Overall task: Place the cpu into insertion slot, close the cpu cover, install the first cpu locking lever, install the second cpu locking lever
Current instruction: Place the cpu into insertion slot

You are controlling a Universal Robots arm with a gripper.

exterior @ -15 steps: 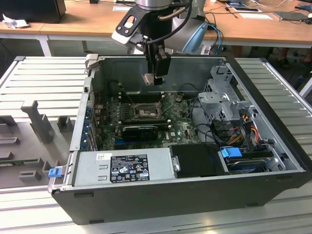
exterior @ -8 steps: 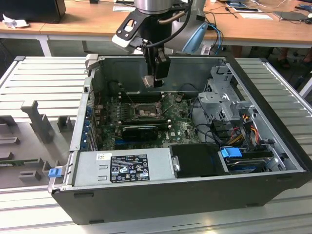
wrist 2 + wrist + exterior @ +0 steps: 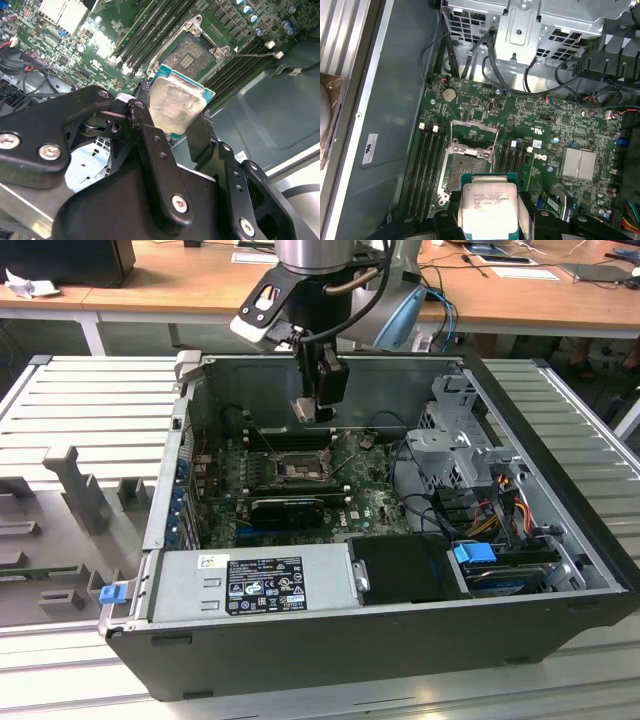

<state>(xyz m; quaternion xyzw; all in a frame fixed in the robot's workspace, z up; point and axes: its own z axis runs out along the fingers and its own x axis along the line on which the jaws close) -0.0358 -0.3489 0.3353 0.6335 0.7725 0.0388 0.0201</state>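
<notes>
Your black tool (image 3: 322, 402) is clenched on the small flat square chip with the silvery top, the cpu (image 3: 176, 102). One finger presses on each side of it, and in both wrist views you can see the chip (image 3: 487, 210) sitting flat between them.

In the exterior view, the tool hangs inside the big open black computer case (image 3: 380, 640), over its far part. The chip is up in the air and not touching the green circuit board (image 3: 545, 125).

The square dark insertion slot (image 3: 467, 172) with the metal rim is open and bare. It sits below the chip, a bit nearer to you in the exterior view (image 3: 298, 472). Long black memory slots (image 3: 426, 170) run along both sides of it.

The thin silvery cpu cover (image 3: 473, 123) is swung back from the slot.

The case rests on a grey ribbed tabletop (image 3: 560, 410).
</notes>
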